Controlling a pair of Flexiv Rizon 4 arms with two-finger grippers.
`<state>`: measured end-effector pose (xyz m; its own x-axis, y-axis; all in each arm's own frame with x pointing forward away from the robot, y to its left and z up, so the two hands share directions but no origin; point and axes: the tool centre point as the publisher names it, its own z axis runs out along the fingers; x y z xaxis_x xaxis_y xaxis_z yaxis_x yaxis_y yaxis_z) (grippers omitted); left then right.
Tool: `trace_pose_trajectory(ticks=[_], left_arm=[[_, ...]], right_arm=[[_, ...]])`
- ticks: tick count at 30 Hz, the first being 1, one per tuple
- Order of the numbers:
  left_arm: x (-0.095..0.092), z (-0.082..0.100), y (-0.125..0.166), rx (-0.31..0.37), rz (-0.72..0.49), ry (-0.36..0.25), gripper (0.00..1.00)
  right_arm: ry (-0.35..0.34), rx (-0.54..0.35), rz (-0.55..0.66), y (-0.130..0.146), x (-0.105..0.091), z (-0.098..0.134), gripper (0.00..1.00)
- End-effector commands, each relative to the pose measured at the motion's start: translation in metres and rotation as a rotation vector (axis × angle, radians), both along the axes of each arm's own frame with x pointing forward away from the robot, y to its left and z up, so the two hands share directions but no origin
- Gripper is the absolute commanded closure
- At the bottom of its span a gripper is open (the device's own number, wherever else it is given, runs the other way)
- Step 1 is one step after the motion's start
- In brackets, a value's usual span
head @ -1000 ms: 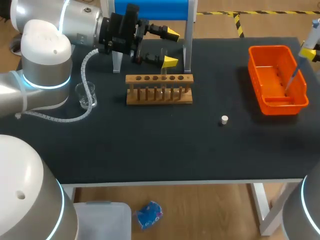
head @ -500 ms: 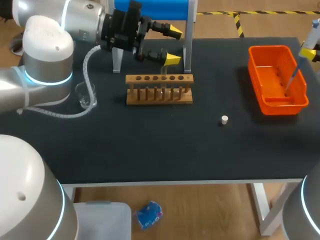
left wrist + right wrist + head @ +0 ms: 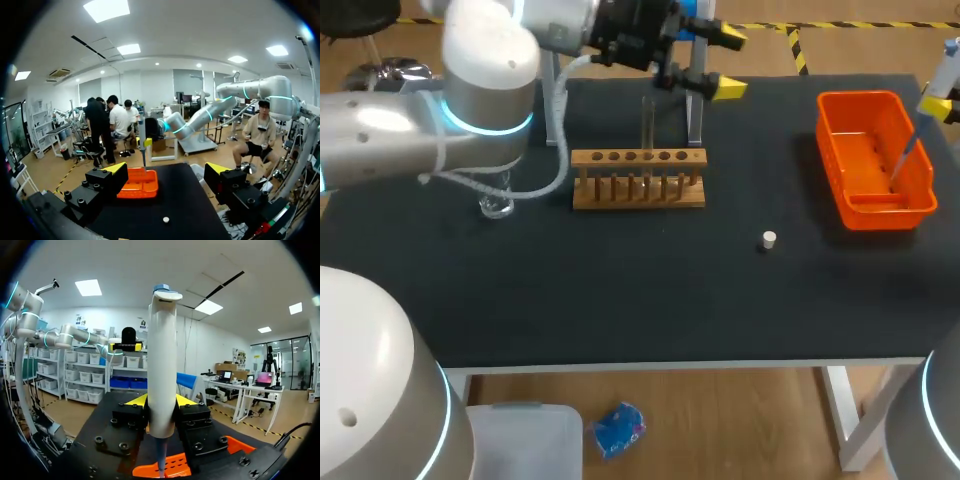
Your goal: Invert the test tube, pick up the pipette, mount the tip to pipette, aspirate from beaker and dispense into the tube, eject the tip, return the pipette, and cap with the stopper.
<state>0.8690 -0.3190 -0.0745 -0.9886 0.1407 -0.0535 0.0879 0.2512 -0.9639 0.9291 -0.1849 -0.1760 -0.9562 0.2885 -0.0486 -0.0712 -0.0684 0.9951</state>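
A clear test tube (image 3: pixel 647 122) stands upright in the wooden rack (image 3: pixel 638 181), free of any gripper. My left gripper (image 3: pixel 728 65) hangs open and empty behind and to the right of the rack; in the left wrist view its fingers (image 3: pixel 167 170) stand wide apart over the table. At the far right edge my right gripper (image 3: pixel 937 103) is shut on the white pipette (image 3: pixel 943 62), whose tip (image 3: pixel 905 160) points into the orange bin (image 3: pixel 926 193). The right wrist view shows the pipette body (image 3: pixel 162 380) clamped upright between the fingers. A small white stopper (image 3: pixel 769 239) lies on the mat.
A glass beaker (image 3: pixel 496 203) stands left of the rack, under my left arm. The blue pipette stand's metal leg (image 3: pixel 696 110) rises just behind the rack, close to my left gripper. The orange bin (image 3: pixel 140 183) and stopper (image 3: pixel 165 219) lie ahead of the left gripper.
My left gripper, open throughout, has drawn away from the test tube, rising and swinging right and back. The tube stays upright in the rack. The right arm and pipette have not moved.
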Motion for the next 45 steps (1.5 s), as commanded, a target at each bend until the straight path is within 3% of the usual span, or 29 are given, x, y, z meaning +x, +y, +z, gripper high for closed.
trace_pose_trajectory(ticks=[1, 8, 28, 34, 41, 42, 43, 44, 45], left_arm=[[0.019, -0.005, -0.069, 0.0, -0.029, 0.012, 0.0], [0.026, 0.0, -0.114, -0.023, 0.006, 0.03, 0.0], [0.027, -0.001, -0.117, -0.03, 0.003, 0.024, 0.0], [0.046, 0.0, -0.16, -0.015, -0.072, 0.001, 0.0], [0.062, 0.009, -0.189, -0.026, -0.109, -0.021, 0.0], [0.063, 0.01, -0.193, -0.026, -0.114, -0.023, 0.14], [0.064, 0.011, -0.197, -0.022, -0.112, -0.024, 0.65], [0.064, 0.012, -0.2, -0.021, -0.11, -0.024, 0.76], [0.064, 0.013, -0.203, -0.022, -0.113, -0.025, 1.0]], right_arm=[[-0.001, -0.001, 0.002, -0.001, 0.0, 0.0, 1.0], [-0.001, -0.001, 0.002, -0.001, 0.0, 0.0, 1.0], [-0.001, -0.001, 0.002, -0.001, 0.0, 0.0, 1.0], [-0.001, -0.001, 0.002, -0.001, 0.0, 0.0, 1.0], [-0.001, -0.001, 0.002, -0.001, 0.0, 0.0, 1.0], [-0.001, -0.001, 0.002, -0.001, 0.0, 0.0, 1.0], [-0.001, -0.001, 0.002, -0.001, 0.0, 0.0, 1.0], [-0.001, -0.001, 0.002, -0.001, 0.0, 0.0, 1.0], [-0.001, -0.001, 0.002, -0.001, 0.0, 0.0, 1.0]])
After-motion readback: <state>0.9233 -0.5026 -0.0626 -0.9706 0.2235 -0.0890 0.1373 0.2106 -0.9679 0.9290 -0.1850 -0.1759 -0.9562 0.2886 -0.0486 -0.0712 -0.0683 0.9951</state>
